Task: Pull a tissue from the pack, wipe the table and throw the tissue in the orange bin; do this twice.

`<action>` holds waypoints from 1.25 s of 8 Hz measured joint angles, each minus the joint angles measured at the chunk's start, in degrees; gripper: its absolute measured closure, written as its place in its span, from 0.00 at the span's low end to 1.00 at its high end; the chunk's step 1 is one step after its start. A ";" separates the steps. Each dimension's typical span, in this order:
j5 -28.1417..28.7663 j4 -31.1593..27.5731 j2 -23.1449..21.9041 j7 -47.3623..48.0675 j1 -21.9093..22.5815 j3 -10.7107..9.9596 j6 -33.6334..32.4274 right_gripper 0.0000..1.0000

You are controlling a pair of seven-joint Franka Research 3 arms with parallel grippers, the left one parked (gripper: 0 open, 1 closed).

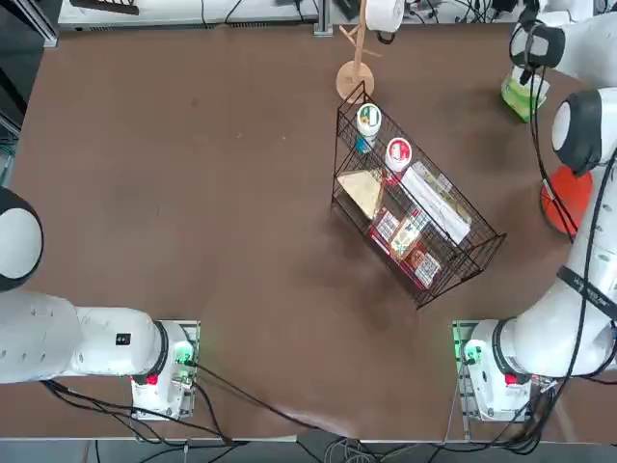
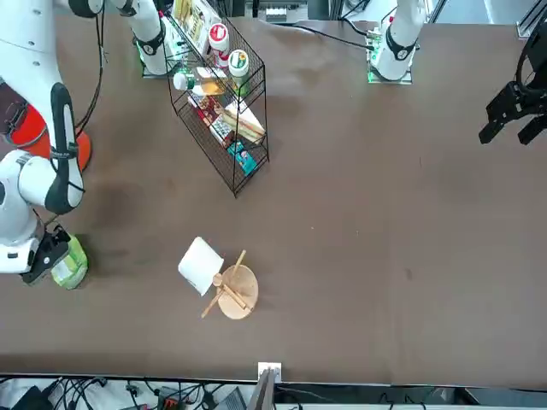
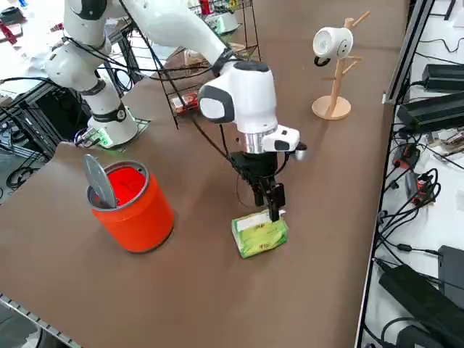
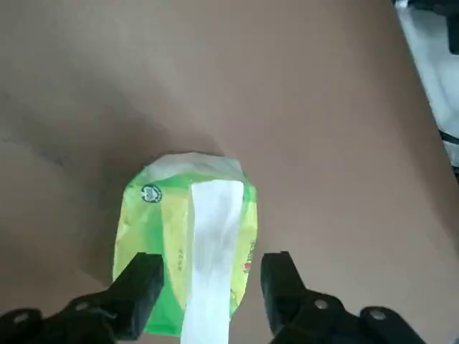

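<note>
1. Matte dark brown, the table (image 1: 241, 193) spreads under everything listed here, with cables and black equipment (image 3: 435, 312) off its far edge, beyond the wire basket.
2. Just past the far end of the basket, a wooden stand (image 3: 332, 106) rises from a round base, carrying a white cylindrical piece (image 3: 333, 43) with a black loop.
3. The black wire basket (image 1: 418, 307) is the landmark; it sits at a slant on the table. Inside are two round cups, one with a green-marked lid (image 1: 368, 118) and one with a red-marked lid (image 1: 399, 152), along with red packets (image 1: 405, 239) and a long white package (image 1: 437, 201).
4. To the right of the basket and farther from the arm bases than its middle, the green tissue pack (image 3: 259, 235) lies on the table, its white tuft (image 4: 213, 251) sticking up.
5. Also right of the basket, the right gripper (image 4: 212, 269) hangs over the pack, fingers apart, the tuft showing in the gap between them.
6. Right of the basket too, but closer to the arm bases than the pack, stands the orange bin (image 3: 141, 221), a round grey lid (image 3: 100, 180) tilted at its opening.
</note>
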 joint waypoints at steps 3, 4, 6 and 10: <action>0.13 0.00 0.77 -1.92 -1.24 0.00 0.18 0.20; 0.16 0.00 0.77 -2.08 -1.34 0.03 0.10 0.22; 0.55 -0.08 0.88 -2.45 -1.42 0.43 -0.88 0.32; 0.73 0.29 1.13 -3.71 -1.56 0.88 -3.18 0.78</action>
